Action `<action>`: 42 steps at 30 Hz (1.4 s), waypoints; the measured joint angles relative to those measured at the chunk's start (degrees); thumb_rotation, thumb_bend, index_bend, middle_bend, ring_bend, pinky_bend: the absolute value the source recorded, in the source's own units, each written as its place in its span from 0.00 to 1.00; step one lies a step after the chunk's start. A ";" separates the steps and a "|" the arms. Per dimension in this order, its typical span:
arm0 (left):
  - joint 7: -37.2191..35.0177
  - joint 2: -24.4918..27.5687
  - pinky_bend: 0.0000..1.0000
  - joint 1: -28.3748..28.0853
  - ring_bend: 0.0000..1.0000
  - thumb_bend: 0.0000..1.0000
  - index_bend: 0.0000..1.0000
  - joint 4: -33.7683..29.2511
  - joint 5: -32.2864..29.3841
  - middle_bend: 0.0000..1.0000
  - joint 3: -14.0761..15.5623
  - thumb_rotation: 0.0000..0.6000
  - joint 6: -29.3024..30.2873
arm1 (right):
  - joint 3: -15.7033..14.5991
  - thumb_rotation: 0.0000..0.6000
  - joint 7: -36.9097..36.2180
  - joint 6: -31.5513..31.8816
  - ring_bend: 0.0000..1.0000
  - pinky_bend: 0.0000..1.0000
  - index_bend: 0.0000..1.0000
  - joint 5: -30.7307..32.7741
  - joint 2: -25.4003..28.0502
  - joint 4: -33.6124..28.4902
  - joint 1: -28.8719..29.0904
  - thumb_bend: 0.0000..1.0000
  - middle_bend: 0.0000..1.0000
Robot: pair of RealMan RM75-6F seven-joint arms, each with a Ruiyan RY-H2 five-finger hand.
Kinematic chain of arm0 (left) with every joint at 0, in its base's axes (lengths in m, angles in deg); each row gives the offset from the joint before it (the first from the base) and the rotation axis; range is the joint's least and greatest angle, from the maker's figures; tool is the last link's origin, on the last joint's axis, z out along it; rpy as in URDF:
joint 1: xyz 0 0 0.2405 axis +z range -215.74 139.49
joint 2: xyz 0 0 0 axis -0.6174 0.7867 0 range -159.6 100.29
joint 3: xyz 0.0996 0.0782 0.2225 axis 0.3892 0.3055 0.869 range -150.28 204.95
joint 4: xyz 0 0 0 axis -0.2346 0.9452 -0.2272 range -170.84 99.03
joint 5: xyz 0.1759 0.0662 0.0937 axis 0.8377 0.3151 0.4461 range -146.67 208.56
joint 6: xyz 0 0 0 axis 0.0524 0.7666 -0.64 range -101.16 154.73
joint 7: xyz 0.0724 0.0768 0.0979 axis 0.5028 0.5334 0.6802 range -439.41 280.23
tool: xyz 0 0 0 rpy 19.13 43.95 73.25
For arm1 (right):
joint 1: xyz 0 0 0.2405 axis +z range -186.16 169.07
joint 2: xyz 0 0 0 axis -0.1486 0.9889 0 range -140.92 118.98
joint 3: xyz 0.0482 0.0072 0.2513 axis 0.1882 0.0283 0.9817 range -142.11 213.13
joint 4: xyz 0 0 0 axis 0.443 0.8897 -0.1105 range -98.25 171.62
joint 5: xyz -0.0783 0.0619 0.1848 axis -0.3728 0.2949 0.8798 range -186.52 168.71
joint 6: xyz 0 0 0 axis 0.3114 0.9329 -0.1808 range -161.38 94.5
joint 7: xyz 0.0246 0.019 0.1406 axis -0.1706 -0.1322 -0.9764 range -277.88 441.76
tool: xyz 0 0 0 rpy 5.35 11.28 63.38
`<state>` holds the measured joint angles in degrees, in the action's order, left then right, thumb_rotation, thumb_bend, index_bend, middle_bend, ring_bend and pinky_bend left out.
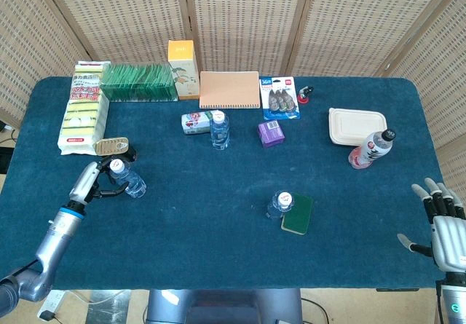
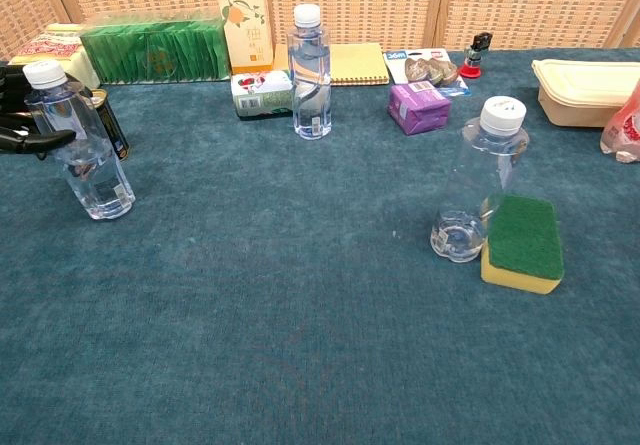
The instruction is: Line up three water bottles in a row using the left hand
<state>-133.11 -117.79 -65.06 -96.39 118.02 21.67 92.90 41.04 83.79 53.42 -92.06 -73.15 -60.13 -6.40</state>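
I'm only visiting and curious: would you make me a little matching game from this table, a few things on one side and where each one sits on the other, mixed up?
Things:
1. sponge
2. notebook
3. left hand
4. lunch box

Places:
A. behind the middle water bottle
B. at the left water bottle
C. beside the red-labelled bottle
D. against the right water bottle

Pairs: 1-D, 2-A, 3-B, 4-C
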 measured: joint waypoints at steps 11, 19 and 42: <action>0.46 0.30 0.57 0.82 0.39 0.43 0.55 -0.77 3.39 0.51 1.89 1.00 5.71 | 0.00 1.00 0.37 -0.66 0.00 0.00 0.13 0.38 -0.38 0.33 0.31 0.00 0.04; 7.10 0.99 0.57 -0.90 0.39 0.40 0.55 -5.62 9.44 0.51 3.35 1.00 9.80 | -0.03 1.00 0.70 -0.94 0.00 0.00 0.13 0.57 -0.55 0.38 0.42 0.00 0.04; 30.18 -9.49 0.57 -15.51 0.40 0.39 0.55 -18.37 7.47 0.51 -1.83 1.00 -3.21 | 0.70 1.00 -0.07 -2.10 0.00 0.00 0.13 2.99 -0.44 1.25 0.66 0.00 0.04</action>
<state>-102.93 -127.28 -80.57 -114.76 125.50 19.84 89.70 41.74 83.72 51.33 -89.07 -73.59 -58.89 -5.73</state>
